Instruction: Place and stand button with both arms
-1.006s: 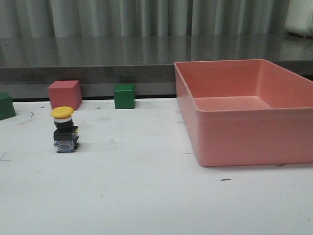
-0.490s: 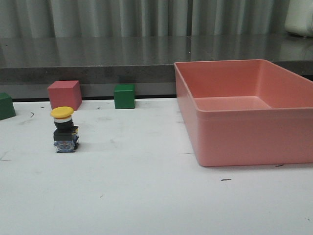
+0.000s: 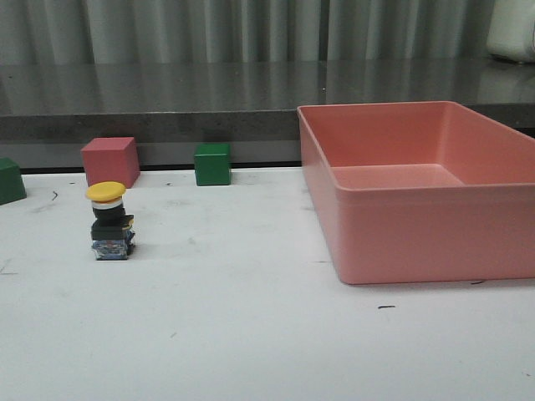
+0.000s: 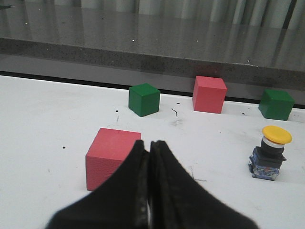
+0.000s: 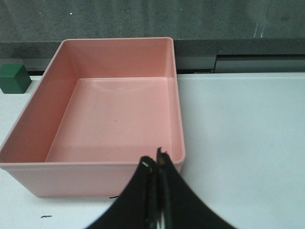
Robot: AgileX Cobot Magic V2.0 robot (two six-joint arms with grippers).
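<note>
Button (image 3: 109, 221) stands upright on table (image 3: 251, 334), untouched.

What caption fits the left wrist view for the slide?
Shut left claw near a pink cube, with the button standing upright on the white table.

Left gripper (image 4: 149, 148): black, fingers pressed together with no gap between them, nothing held; tips hang above the table.
Right gripper (image 5: 156, 164): black, fingers closed against each other, nothing held; tips raised off the table.
Arms: neither shows in the front view; only the fingers appear in the wrist views.
</note>
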